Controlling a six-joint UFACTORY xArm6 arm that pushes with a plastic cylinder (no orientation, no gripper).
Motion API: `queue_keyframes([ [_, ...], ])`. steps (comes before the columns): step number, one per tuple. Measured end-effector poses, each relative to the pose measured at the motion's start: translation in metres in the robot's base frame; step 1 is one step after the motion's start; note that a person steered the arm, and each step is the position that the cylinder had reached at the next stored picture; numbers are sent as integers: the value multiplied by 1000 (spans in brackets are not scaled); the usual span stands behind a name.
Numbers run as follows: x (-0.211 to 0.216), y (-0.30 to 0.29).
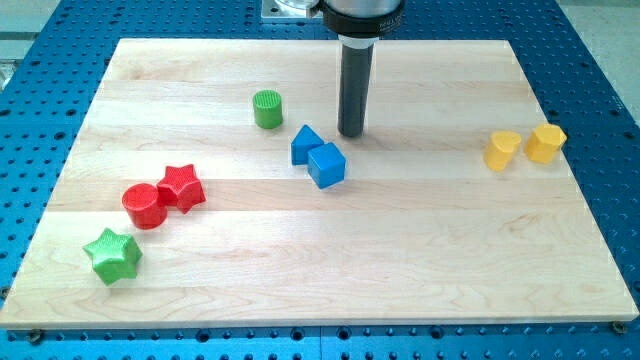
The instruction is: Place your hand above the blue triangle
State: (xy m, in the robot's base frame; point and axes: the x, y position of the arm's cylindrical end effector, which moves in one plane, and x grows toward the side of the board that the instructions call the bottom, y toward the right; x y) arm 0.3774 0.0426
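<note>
The blue triangle (304, 143) lies near the middle of the wooden board (400, 230), touching a blue cube (326, 165) at its lower right. My tip (350, 133) rests on the board just to the right of the triangle and slightly toward the view's top, a small gap away. The dark rod rises straight up from it to the view's top edge.
A green cylinder (267, 109) stands to the upper left of the triangle. A red cylinder (143, 206) and red star (181, 187) touch at the left, with a green star (112, 256) below them. Two yellow blocks (502, 151) (546, 143) sit at the right.
</note>
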Motion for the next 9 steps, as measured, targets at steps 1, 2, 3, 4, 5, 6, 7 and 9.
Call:
queue_keyframes([
  [1,0,-1],
  [2,0,-5],
  [3,0,-5],
  [4,-2,-7],
  [5,-2,-7],
  [6,-2,-8],
  [7,-2,-9],
  [9,-2,-45],
])
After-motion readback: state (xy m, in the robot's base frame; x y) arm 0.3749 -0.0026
